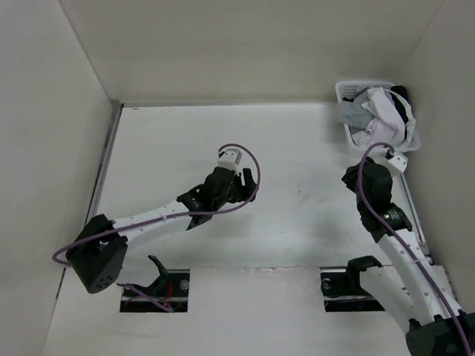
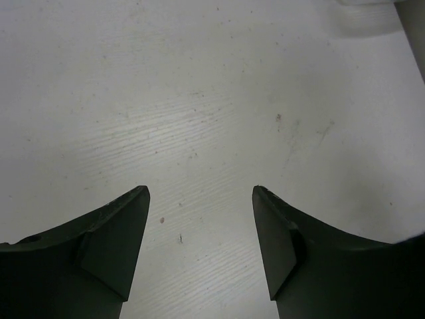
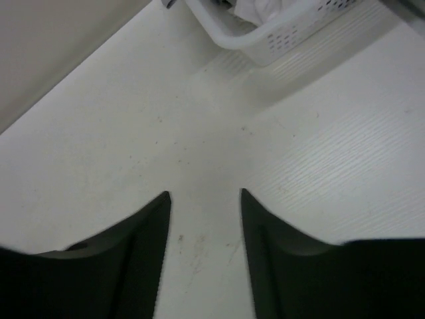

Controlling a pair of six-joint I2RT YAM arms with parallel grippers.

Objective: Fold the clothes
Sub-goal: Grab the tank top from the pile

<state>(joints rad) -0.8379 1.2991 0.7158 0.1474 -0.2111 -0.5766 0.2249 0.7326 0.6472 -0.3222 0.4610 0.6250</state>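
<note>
Thin white garment (image 1: 384, 110) sits bunched in white plastic basket (image 3: 279, 36), far-right corner. Right hand (image 3: 204, 194) nearer, just short of it, spread, empty. Left hand (image 2: 200, 189) over table (image 2: 199, 80) centre, also spread, empty.

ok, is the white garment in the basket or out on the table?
In: the white fabric garment sits bunched inside the white perforated plastic basket.

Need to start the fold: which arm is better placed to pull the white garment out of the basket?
Right. The right gripper, open, sits just short of the basket holding the white garment; the left gripper, also open, is much farther away.
</note>
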